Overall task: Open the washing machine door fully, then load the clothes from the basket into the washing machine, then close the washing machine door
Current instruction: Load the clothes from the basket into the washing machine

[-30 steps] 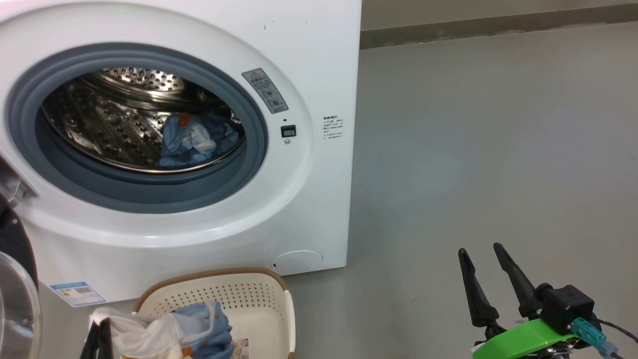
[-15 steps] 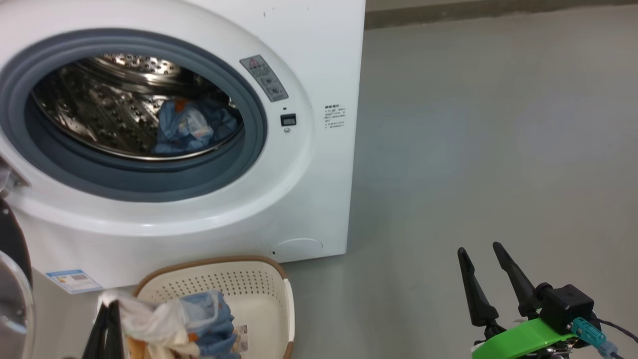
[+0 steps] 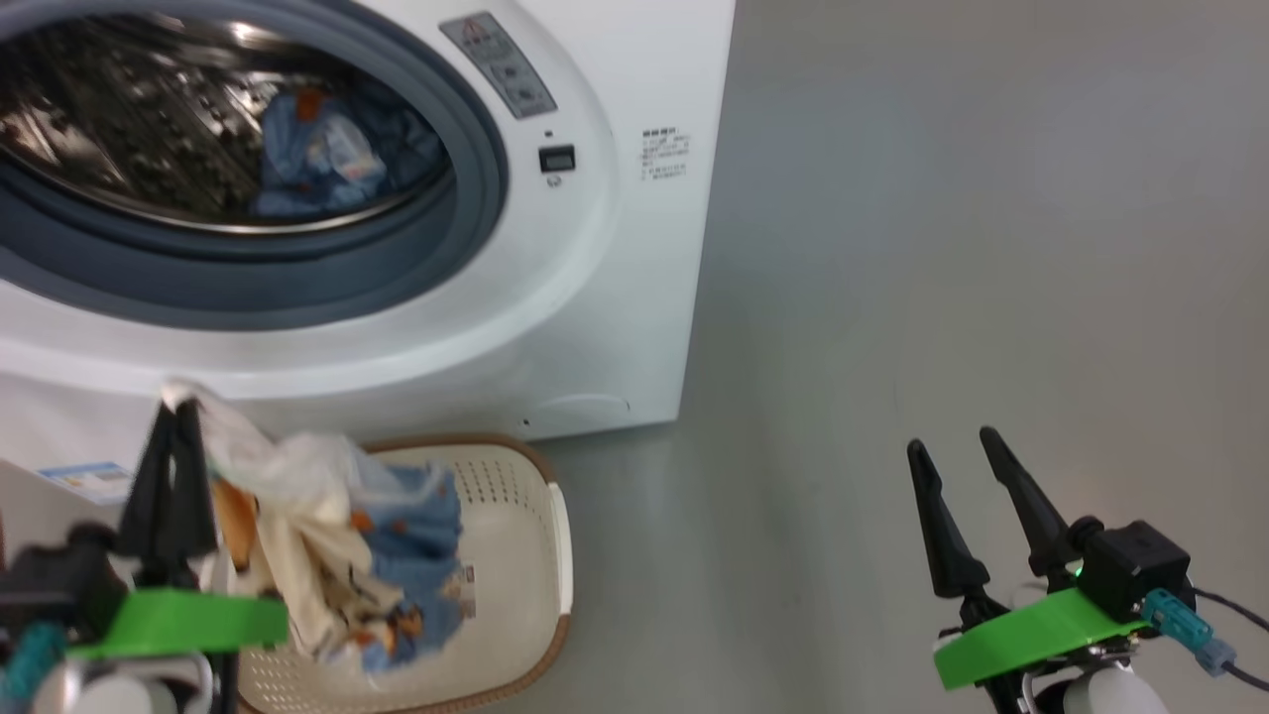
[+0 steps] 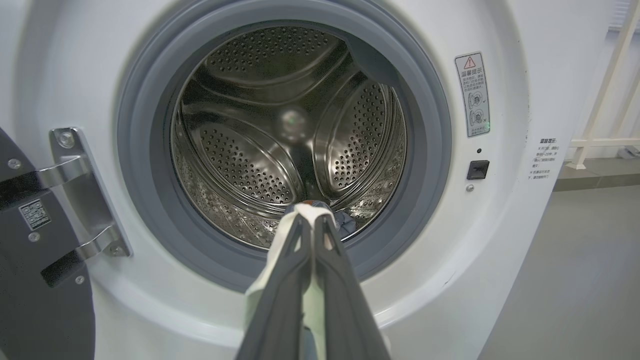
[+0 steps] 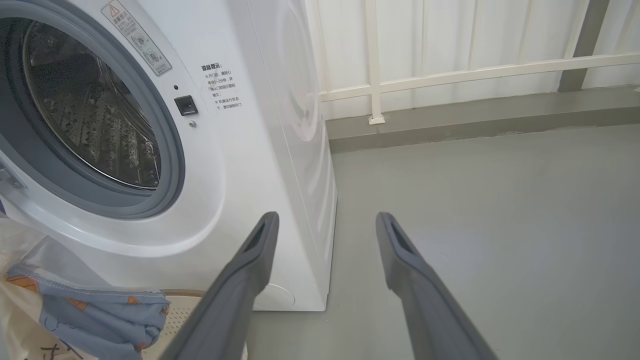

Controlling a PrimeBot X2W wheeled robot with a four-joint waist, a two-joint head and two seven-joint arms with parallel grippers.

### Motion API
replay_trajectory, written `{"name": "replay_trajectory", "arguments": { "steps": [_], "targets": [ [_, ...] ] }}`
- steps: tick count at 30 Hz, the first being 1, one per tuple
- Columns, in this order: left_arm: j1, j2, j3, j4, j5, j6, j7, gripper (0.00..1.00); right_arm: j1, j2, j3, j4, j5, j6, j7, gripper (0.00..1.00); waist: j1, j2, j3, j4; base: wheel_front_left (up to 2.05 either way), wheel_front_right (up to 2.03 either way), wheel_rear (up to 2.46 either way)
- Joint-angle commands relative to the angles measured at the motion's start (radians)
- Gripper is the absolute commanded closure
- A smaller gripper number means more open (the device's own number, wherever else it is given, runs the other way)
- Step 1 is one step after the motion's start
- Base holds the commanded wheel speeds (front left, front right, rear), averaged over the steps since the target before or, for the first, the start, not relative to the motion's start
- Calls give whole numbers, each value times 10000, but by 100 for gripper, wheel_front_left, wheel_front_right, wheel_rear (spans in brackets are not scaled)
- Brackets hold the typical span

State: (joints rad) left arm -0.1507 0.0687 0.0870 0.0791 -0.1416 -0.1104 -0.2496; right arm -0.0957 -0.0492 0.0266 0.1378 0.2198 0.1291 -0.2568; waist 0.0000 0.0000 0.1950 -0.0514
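— Head view: why the lift?
— My left gripper (image 3: 173, 426), clamped shut on the clothes (image 3: 377, 535), holds them at lower left above the basket (image 3: 557, 516), likely so they clear its rim.
— Left wrist view?
— Cream fabric is pinched at my fingertips, centre frame, facing the drum (image 4: 280, 125) of the washing machine (image 4: 500, 240).
— Right wrist view?
— My right gripper (image 5: 326, 220) is spread and empty at bottom centre, well apart from the clothes at lower left.

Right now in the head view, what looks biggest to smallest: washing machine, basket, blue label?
1. The washing machine, biggest by far.
2. The basket, though clothes cover part of it.
3. The blue label, a small blurry scrap near the left edge.
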Motion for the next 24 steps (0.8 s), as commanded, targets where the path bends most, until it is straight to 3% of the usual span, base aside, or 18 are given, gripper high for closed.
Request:
{"name": "replay_trajectory", "arguments": {
  "steps": [1,18,24],
  "targets": [
    [-696,344,358,-114,136,-78,-122,100,-358,-10,309,-306,-97,16,-49,0,0,0,697,-173,0,0,0],
    [-5011,1349,585,1540,-29,-185,-122,100,-1349,-10,546,-616,109,16,-49,0,0,0,2991,-676,0,0,0],
    [-6700,2240,469,3122,-57,-197,-122,100,-1586,-10,557,-719,308,16,-49,0,0,0,3962,-949,0,0,0]
  ]
}}
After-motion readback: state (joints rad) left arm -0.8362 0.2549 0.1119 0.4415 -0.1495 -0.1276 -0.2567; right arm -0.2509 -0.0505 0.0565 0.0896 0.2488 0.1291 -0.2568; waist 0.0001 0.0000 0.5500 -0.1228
